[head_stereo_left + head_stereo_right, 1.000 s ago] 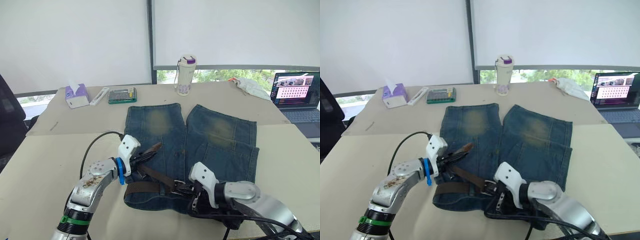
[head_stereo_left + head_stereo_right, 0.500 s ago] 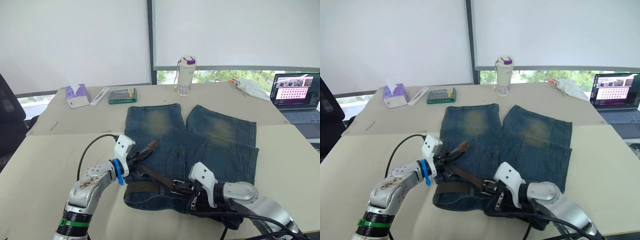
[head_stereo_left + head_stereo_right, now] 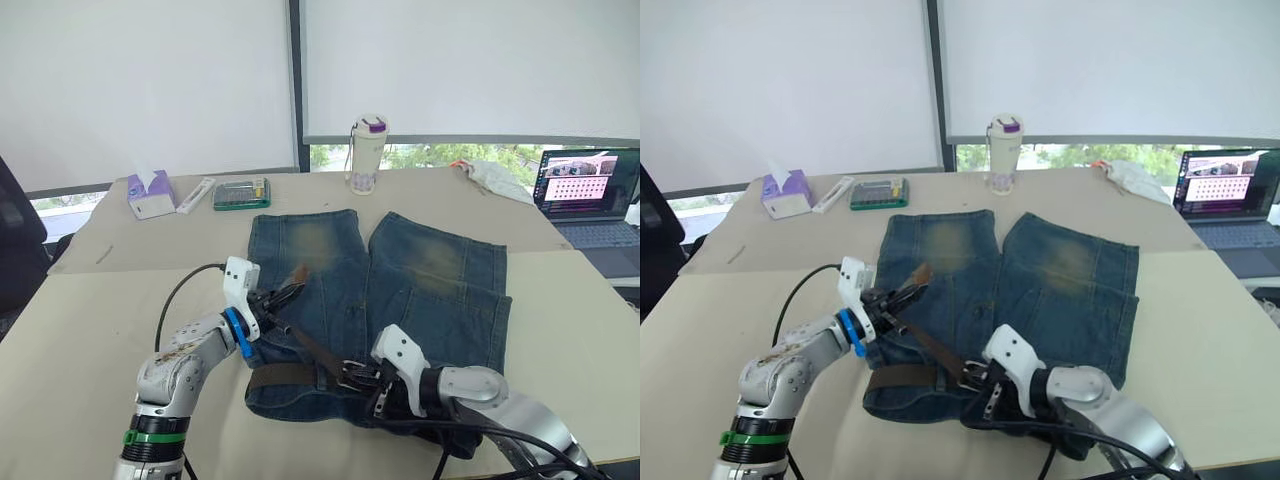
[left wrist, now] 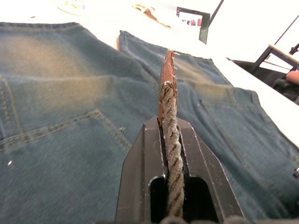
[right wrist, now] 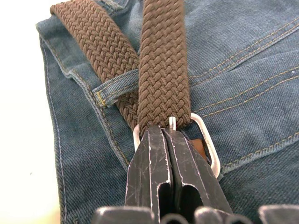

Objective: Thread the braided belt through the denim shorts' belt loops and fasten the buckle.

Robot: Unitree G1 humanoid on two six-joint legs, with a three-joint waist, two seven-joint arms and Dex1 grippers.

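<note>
The denim shorts (image 3: 375,300) lie flat on the table (image 3: 90,320) with the waistband toward the robot, which puts the belt loops within reach of both arms. The braided belt (image 5: 161,70) runs along that waistband and passes under one belt loop (image 5: 114,88), so at least part of the threading is done. The left gripper (image 4: 169,140) is clamped on the belt's free end edge-on, with the leather tip poking out past the fingers and lifted off the denim; held that way, the strap stays taut and can be steered toward the frame. The right gripper (image 5: 170,154) is closed, its tips pressed at the buckle (image 5: 205,144), seemingly on the prong, though what exactly it pinches is hard to tell. That hold appears meant to pin the silver frame against the shorts so it does not slide while the strap is drawn through. Fastening looks like the step in hand
</note>
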